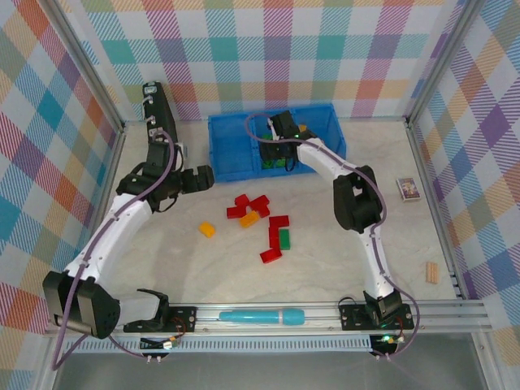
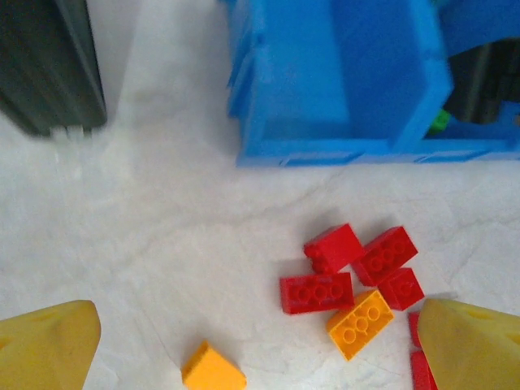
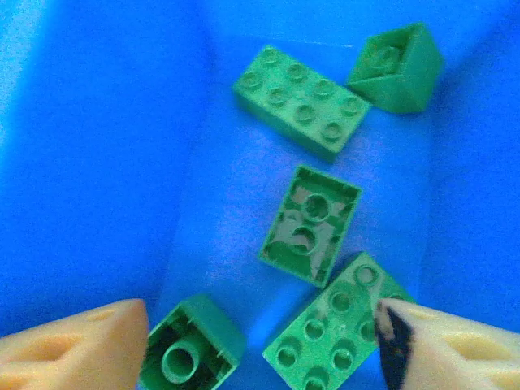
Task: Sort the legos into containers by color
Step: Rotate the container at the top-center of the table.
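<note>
1. The right end effector (image 3: 260, 345) hangs inside the middle box of the long bright-blue plastic tray (image 1: 230, 154). Its fingers are wide apart and hold nothing.
2. Five small green studded plastic bricks (image 3: 311, 223) lie on that box's floor, right under it.
3. I think the step in hand is putting green bricks away.
4. The left end effector (image 2: 258, 325) is wide open and empty, above the small red studded bricks (image 2: 317, 291) on the pale counter (image 1: 162, 260).
5. Next, I think, it must go down and pinch one red brick.

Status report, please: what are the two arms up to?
Left tool open, near red bricks. Right tool open over green bricks in blue tray. Nothing blocking.
</note>
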`<state>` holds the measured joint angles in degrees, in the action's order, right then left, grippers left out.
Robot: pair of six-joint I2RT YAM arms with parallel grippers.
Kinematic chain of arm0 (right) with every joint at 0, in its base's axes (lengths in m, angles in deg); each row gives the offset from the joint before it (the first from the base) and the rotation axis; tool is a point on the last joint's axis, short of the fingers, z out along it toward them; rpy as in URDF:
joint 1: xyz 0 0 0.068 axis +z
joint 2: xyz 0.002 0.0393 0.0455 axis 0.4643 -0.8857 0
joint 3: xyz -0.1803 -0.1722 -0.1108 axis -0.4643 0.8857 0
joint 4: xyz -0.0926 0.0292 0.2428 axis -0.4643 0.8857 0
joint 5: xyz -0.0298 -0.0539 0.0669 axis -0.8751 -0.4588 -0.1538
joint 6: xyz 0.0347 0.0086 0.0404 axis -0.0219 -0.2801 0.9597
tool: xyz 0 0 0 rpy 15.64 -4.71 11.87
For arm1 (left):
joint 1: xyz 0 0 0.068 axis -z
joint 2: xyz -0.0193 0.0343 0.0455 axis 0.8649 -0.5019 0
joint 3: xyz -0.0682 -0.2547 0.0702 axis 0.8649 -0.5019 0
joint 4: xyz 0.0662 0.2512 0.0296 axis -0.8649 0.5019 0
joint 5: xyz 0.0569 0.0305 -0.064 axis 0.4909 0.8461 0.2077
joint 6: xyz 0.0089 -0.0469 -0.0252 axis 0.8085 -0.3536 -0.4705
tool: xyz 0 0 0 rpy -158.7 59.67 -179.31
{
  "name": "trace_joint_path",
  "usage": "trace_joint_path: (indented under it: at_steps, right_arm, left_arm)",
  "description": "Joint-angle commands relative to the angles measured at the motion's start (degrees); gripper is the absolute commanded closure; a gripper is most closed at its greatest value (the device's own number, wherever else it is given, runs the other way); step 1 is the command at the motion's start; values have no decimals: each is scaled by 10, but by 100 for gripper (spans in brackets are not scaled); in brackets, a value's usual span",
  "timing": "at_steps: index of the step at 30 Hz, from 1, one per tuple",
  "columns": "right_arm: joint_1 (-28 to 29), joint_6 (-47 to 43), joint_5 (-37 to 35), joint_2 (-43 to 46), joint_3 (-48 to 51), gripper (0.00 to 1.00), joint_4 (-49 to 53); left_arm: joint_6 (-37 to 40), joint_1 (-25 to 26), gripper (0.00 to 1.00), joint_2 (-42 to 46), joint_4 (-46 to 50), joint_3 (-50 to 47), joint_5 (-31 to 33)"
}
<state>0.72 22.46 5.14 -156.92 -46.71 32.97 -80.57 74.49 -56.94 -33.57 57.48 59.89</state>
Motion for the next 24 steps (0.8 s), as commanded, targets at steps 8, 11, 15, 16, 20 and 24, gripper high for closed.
trace_joint_path:
  at_steps: [8, 11, 15, 16, 20, 24]
  right_arm:
    - [-21, -194, 86, 240, 161, 1, -198]
    - [-26, -223, 97, 281, 177, 1, -211]
    - [-29, -223, 118, 286, 153, 1, -158]
    - [-31, -223, 122, 285, 155, 1, -156]
    - [-55, -239, 96, 245, 145, 1, -164]
    - [-84, -256, 99, 141, 46, 1, -95]
  left_arm:
    - [-176, 41, 6, -17, 92, -72, 46]
    - [-208, 56, 7, -17, 93, -97, 55]
    - [-236, 66, 7, -13, 79, -120, 65]
    - [-240, 68, 7, -13, 79, -122, 68]
    - [-247, 74, 8, -13, 84, -130, 77]
    - [-258, 81, 8, -6, 85, -143, 69]
